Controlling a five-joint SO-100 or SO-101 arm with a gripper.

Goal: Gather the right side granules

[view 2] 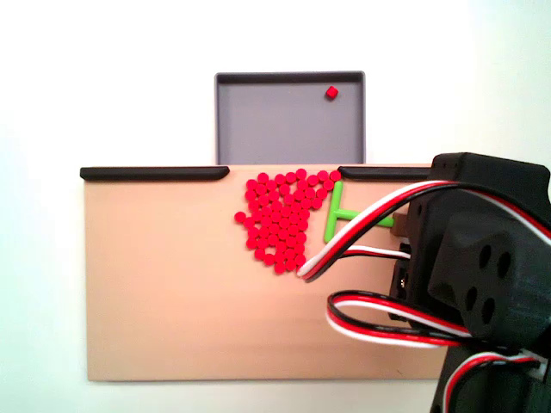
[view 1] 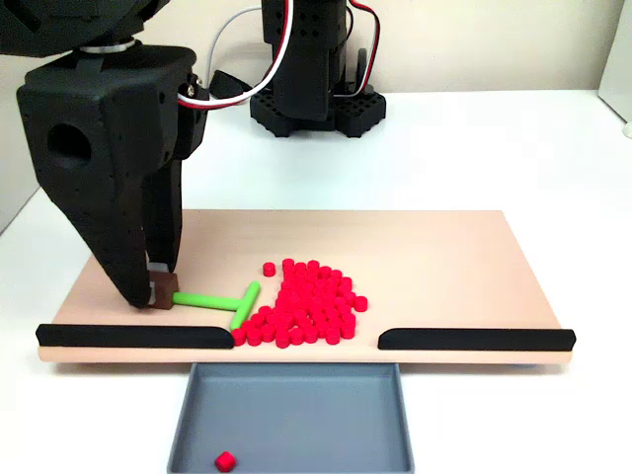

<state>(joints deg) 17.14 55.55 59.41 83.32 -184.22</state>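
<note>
Tan wood makes the flat board (view 1: 444, 267), which lies on a white table (view 1: 494, 148) in front of a pale wall. Two black strips (view 1: 133, 336) run along one long edge of the board, with a gap between them. A grey tray (view 1: 291, 415) sits on the table just past that gap. One red granule (view 1: 225, 460) lies in the tray, well away from the gripper (view 1: 158, 293).

The black gripper points down at the board. Its tips are shut on a small brown block at the end of the green T-shaped stick (view 1: 222, 301). The stick reaches away from the gripper. At its far end, the crossbar touches the pile of red granules (view 1: 306, 306). The pile is heaped on the board right at the gap. In the other fixed view the pile (view 2: 280, 215) is to the left of the gripper.
</note>
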